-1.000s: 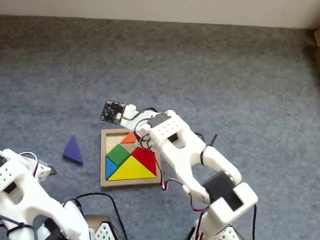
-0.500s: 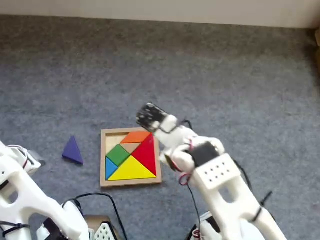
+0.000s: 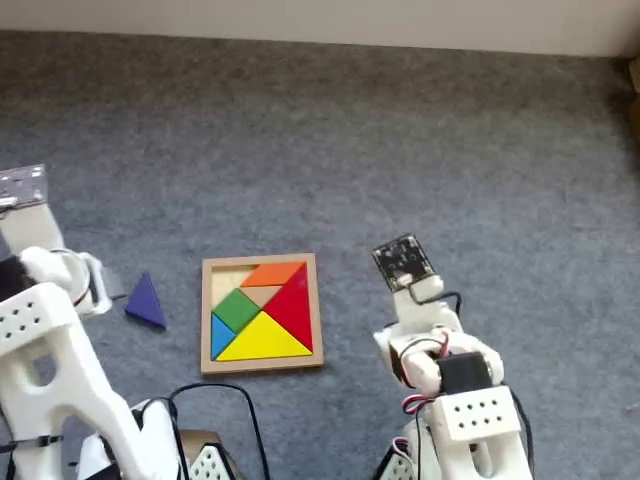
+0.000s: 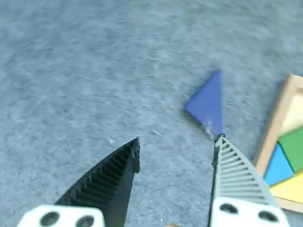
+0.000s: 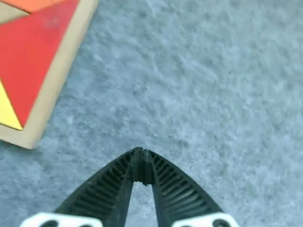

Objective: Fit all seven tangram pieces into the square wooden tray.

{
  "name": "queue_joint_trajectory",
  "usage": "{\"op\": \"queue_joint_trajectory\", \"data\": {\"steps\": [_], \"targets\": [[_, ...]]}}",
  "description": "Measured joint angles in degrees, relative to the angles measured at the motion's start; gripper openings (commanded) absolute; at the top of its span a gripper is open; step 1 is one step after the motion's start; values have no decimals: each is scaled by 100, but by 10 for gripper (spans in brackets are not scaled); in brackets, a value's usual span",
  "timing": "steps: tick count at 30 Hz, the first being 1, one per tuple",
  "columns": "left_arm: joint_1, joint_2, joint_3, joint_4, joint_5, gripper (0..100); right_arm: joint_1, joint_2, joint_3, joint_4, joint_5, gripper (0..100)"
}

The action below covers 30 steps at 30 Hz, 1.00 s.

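With the blue triangle [image 3: 146,302] lying on the carpet [image 3: 450,150] near the square wooden tray [image 3: 262,366], the last pickup is still to come: the left gripper [image 4: 178,140], jaws spread wide, must be lowered astride it and closed, while the right gripper [image 5: 141,158] is seen clamped on nothing.

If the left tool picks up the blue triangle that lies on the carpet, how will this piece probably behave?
The blue triangle looks like a flat, solid piece, so it is probably stiff and light. It lies flat on the carpet, so it should not roll, though its low edges may be hard to grip.
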Motion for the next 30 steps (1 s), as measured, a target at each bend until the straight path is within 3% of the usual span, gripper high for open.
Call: {"op": "queue_joint_trajectory", "data": {"steps": [7,11,20,30], "targets": [[642,0,325,-123,343,345,352,-782,1424,-774,0,9],[782,229,457,-299,35,344,369,-1292,1688,-897,-9,9],[809,2233,422,-1319,-264,330,360,-2435,1688,-536,-9,9],[809,4396,-835,-1451,-273,245,360,-2611,1688,-396,-9,9]]}}
